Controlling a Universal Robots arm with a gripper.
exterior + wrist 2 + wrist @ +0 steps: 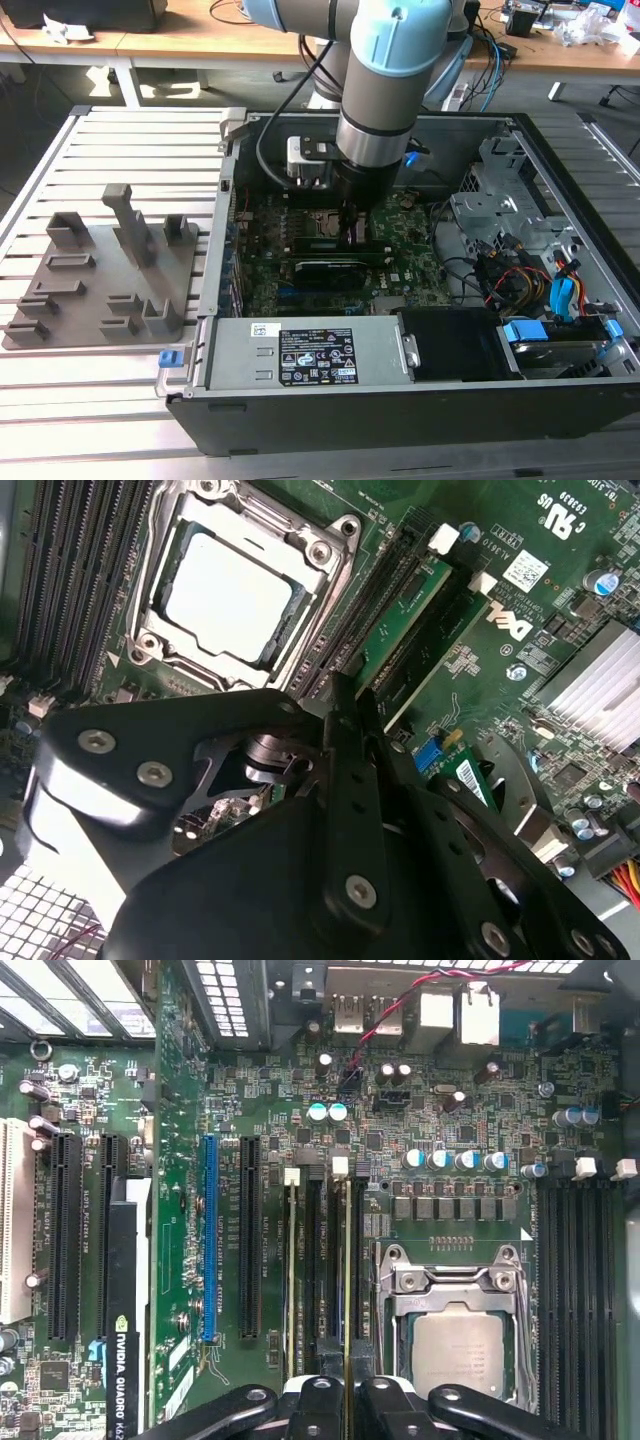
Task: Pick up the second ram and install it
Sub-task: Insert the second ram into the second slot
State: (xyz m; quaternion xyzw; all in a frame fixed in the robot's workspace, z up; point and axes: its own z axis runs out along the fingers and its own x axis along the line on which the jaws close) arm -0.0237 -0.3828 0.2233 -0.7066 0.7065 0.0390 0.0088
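On a slatted metal tabletop (100, 140), an open computer case (560, 170) lies on its side, and our arm (385, 90) reaches straight down into it, over the motherboard (410, 255). To the exterior view's left of the case stands the grey holder tray (100, 270), and we see no green stick left in its slots.

In the first wrist view the processor socket (458, 1330) sits just beside a bank of memory slots. Two thin green sticks stand edge-up there: one, the first ram (291, 1290), is apart from the claw, while the second ram (347, 1290) runs straight up out of the claw (347, 1400), in the slot nearer the socket. The claw's black fingers (318, 1405) are pressed together on the stick's edge, pinching it. In the second wrist view, green sticks (415, 610) lie in the slots beside the socket, just past the claw's tips.

We judge the pick-up done and the stick carried to its slot, so the job is well along. What we cannot tell is whether the stick is pressed fully home: the white latch (340, 1167) at the slot's far end is visible, but not whether it has caught. Seating and release look to be what remains.
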